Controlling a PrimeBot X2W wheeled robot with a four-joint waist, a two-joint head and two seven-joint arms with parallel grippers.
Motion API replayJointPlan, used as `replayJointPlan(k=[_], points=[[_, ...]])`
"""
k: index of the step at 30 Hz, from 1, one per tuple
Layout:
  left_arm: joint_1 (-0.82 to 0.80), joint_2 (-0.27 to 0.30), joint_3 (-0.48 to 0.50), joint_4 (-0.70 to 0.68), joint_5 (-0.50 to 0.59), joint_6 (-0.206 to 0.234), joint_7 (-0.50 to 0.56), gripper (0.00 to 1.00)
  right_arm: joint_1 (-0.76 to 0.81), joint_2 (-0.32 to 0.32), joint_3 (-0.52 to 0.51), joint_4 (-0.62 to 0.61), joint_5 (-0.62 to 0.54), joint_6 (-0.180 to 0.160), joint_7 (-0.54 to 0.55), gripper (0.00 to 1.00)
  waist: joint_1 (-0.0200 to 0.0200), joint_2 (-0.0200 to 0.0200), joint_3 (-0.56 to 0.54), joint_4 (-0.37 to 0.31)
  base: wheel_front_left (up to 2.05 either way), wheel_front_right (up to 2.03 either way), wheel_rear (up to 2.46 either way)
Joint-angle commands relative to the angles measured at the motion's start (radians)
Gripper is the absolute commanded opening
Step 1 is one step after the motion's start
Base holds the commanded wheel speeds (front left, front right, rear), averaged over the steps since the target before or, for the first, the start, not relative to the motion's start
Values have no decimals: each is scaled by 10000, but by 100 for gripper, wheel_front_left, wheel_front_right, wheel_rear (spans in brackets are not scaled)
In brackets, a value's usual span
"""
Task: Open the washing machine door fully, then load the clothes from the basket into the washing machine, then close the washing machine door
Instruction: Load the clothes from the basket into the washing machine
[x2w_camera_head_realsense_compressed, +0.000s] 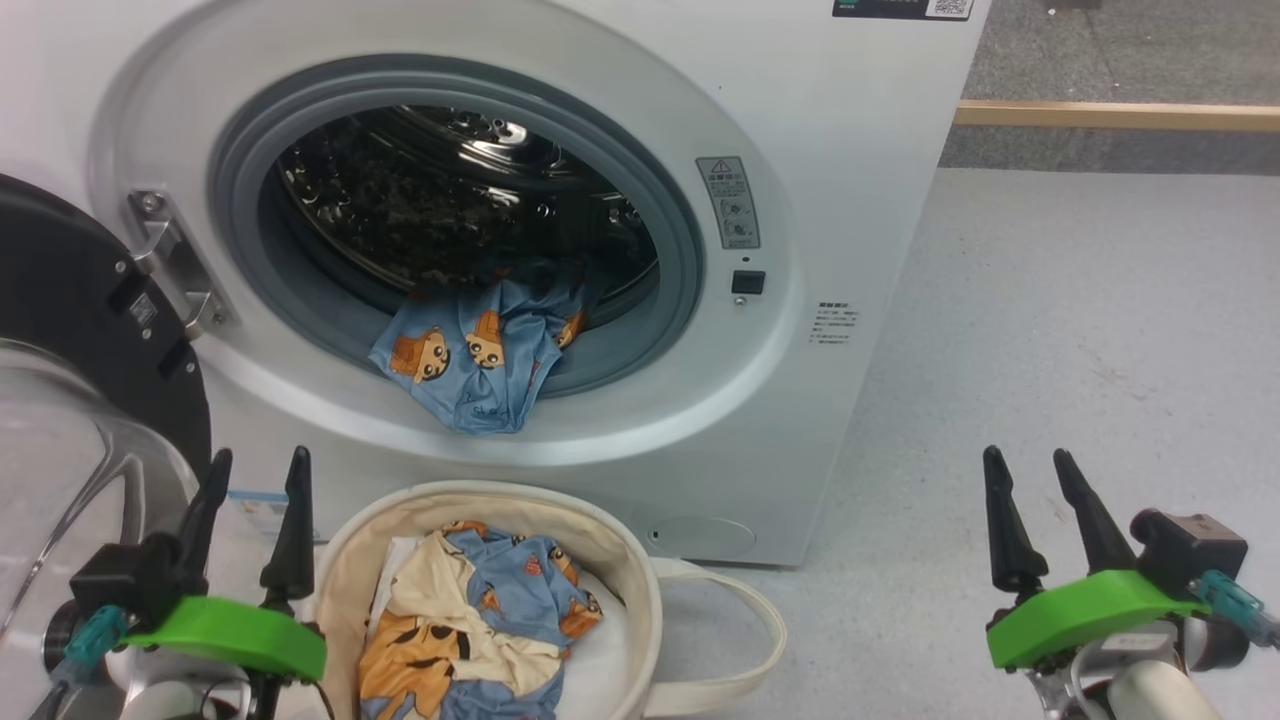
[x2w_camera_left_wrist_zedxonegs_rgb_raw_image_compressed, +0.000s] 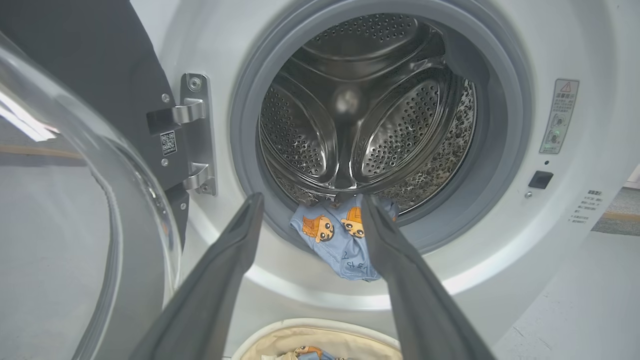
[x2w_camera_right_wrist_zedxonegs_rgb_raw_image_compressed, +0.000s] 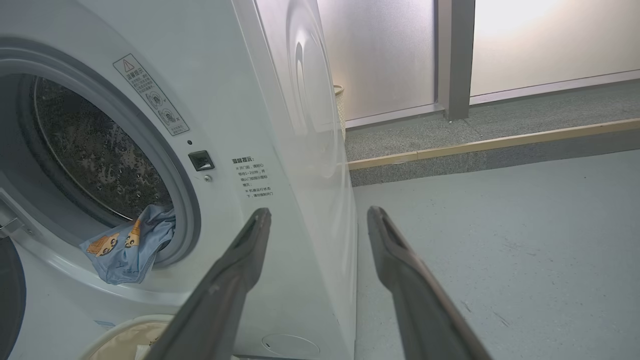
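Left gripper (x2w_camera_head_realsense_compressed: 260, 455) low left: fingers spread, empty. Right gripper (x2w_camera_head_realsense_compressed: 1027, 455) low right over grey floor (x2w_camera_head_realsense_compressed: 1080, 330): fingers spread, empty. Basket (x2w_camera_head_realsense_compressed: 642, 580) just right of the left gripper, close before the machine (x2w_camera_head_realsense_compressed: 860, 180); clothes (x2w_camera_head_realsense_compressed: 480, 610) heaped inside. Door (x2w_camera_head_realsense_compressed: 70, 290) swung open at left. One blue piece (x2w_camera_head_realsense_compressed: 470, 350) hangs over the grey ring (x2w_camera_head_realsense_compressed: 238, 185), part inside the drum (x2w_camera_head_realsense_compressed: 450, 170).

The head camera looks down from behind the left gripper (x2w_camera_head_realsense_compressed: 260, 455) and right gripper (x2w_camera_head_realsense_compressed: 1027, 455) onto the washing machine (x2w_camera_head_realsense_compressed: 860, 200). The left wrist camera faces the drum (x2w_camera_left_wrist_zedxonegs_rgb_raw_image_compressed: 350, 110) closely, straight ahead of that gripper; the right wrist camera aims past the machine's front corner. All three share the clothes (x2w_camera_head_realsense_compressed: 470, 350) at the opening.
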Motion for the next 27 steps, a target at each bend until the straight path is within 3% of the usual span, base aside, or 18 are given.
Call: replayJointPlan(k=[1, 14, 27], points=[[-245, 208, 305, -229, 35, -57, -118, 100, -201, -164, 214, -304, 36, 73, -124, 100, 0, -1, 34, -26, 0, 0, 0], [-1025, 357, -255, 1320, -336, -57, -118, 100, -449, -68, 395, -505, 42, 73, -124, 100, 0, -1, 777, -540, 0, 0, 0], [-3261, 543, -1319, 3526, -2395, -57, -118, 100, -1081, -39, 366, -1182, -115, 73, -124, 100, 0, -1, 2406, -1335, 0, 0, 0]])
